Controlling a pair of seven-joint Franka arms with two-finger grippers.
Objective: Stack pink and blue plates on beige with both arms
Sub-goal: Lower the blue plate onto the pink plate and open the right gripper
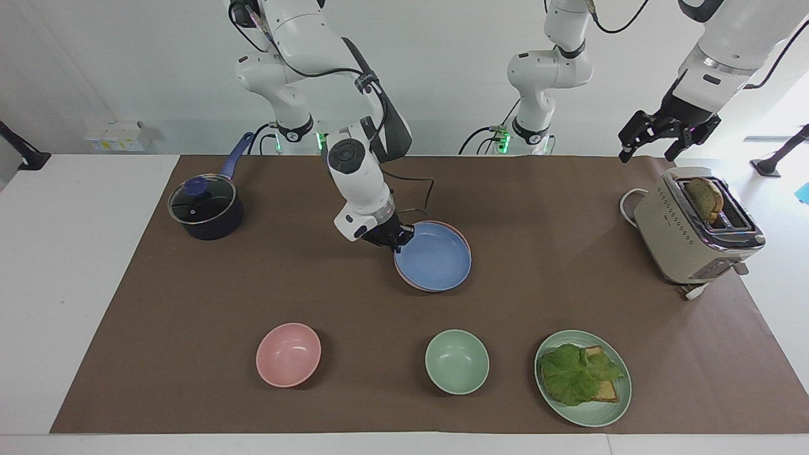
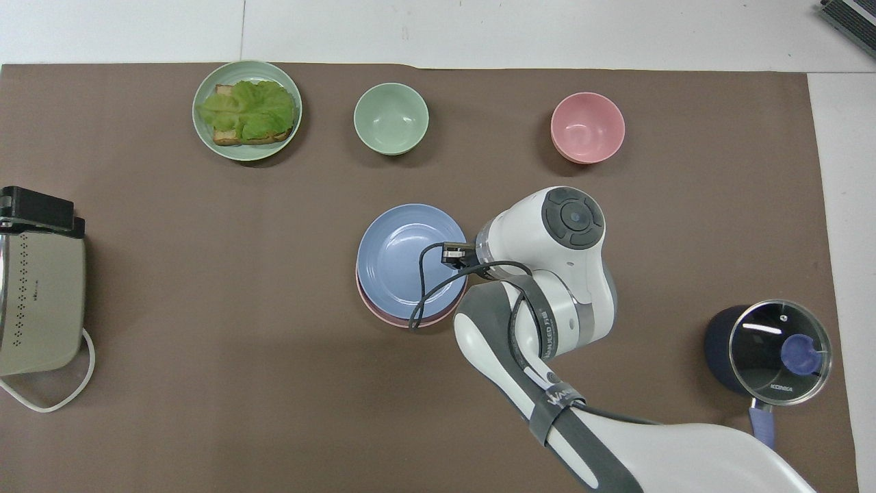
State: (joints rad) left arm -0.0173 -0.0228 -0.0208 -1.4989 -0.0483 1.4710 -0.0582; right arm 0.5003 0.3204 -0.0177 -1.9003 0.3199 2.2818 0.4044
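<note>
The blue plate lies almost squarely over the pink plate, of which only a thin rim shows. My right gripper is shut on the blue plate's rim, on the edge toward the right arm's end of the table. I cannot tell whether the blue plate rests on the pink one or hangs just above it. The beige plate is hidden or out of view. My left gripper waits open in the air over the table edge by the toaster, holding nothing.
A toaster with bread stands at the left arm's end. A lidded pot stands at the right arm's end. A pink bowl, a green bowl and a green plate with lettuce toast line the edge farthest from the robots.
</note>
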